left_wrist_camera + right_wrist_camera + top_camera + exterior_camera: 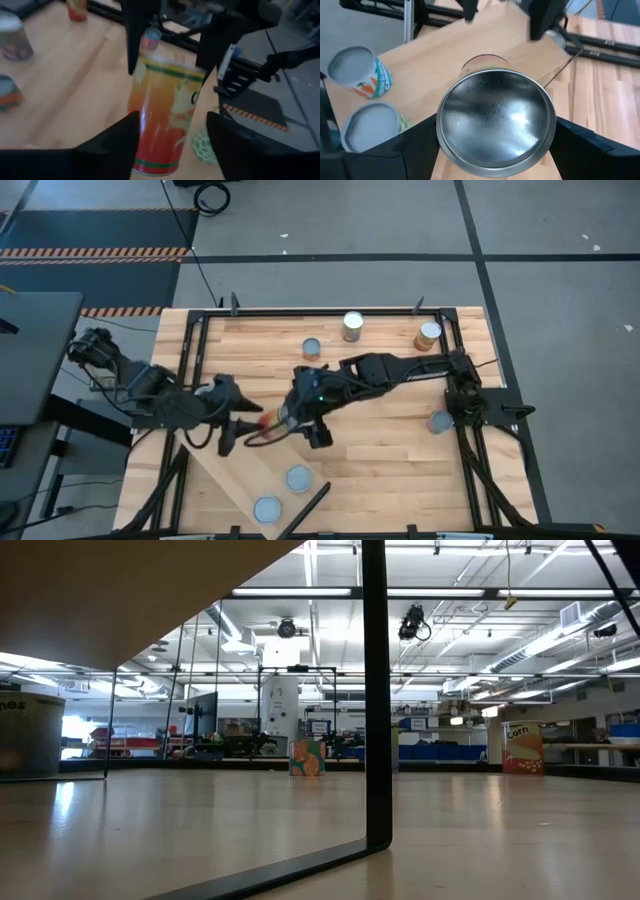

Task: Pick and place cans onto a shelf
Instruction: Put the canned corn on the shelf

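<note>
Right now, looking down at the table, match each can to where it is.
Cans:
1 gold-topped can
2 orange-labelled can
3 can lowest in the high view

Places:
A on the shelf
B between the left gripper and the right gripper
C standing on the tabletop

Pairs: 1-C, 2-B, 3-A
</note>
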You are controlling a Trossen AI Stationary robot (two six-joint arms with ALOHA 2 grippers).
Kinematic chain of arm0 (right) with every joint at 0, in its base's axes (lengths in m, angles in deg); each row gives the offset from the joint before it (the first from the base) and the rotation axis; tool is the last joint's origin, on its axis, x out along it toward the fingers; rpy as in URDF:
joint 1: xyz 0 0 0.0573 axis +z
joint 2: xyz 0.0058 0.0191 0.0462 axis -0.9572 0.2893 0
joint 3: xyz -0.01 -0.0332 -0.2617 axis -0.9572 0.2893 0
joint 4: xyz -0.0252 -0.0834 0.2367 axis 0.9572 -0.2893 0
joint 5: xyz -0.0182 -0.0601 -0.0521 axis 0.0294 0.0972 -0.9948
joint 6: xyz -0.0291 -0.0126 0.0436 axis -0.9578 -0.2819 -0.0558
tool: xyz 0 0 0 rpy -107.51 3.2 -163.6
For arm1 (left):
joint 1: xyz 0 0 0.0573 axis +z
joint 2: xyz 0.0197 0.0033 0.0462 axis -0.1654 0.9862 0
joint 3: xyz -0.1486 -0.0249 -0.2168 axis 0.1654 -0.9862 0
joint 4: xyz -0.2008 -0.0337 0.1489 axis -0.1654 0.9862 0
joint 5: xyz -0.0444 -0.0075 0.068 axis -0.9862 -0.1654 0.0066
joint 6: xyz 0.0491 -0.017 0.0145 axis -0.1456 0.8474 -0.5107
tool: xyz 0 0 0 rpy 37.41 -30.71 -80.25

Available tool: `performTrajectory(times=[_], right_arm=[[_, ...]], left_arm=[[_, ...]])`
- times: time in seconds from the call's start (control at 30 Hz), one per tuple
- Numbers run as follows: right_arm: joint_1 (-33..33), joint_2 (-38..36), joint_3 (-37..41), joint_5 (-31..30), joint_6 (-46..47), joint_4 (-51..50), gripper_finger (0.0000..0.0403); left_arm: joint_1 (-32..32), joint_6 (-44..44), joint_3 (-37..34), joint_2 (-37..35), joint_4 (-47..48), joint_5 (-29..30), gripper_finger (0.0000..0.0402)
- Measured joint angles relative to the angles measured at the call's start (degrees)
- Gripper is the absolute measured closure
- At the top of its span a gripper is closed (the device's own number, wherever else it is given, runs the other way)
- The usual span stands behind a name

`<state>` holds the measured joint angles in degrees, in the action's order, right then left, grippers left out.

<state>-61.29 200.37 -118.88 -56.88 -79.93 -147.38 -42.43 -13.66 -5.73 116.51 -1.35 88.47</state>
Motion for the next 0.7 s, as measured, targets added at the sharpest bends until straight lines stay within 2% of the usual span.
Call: performTrajectory(times=[0.17, 0.27, 0.7], right_arm=[[-1.6, 0.0, 0.0, 0.9, 0.4, -1.4, 0.0077], [-2.7, 0.0, 0.0, 0.9, 2.0, -1.4, 0.0077], [-3.3, 0.0, 0.0, 1.1, 4.8, 0.8, 0.0077]], left_arm=[[2.7, -8.2, 0.1, 2.9, -4.0, 1.7, 0.0095], [4.0, -12.9, 0.1, 5.3, -5.4, 1.8, 0.0075], [8.7, -18.6, 0.0, 6.8, -4.3, -0.4, 0.0063]])
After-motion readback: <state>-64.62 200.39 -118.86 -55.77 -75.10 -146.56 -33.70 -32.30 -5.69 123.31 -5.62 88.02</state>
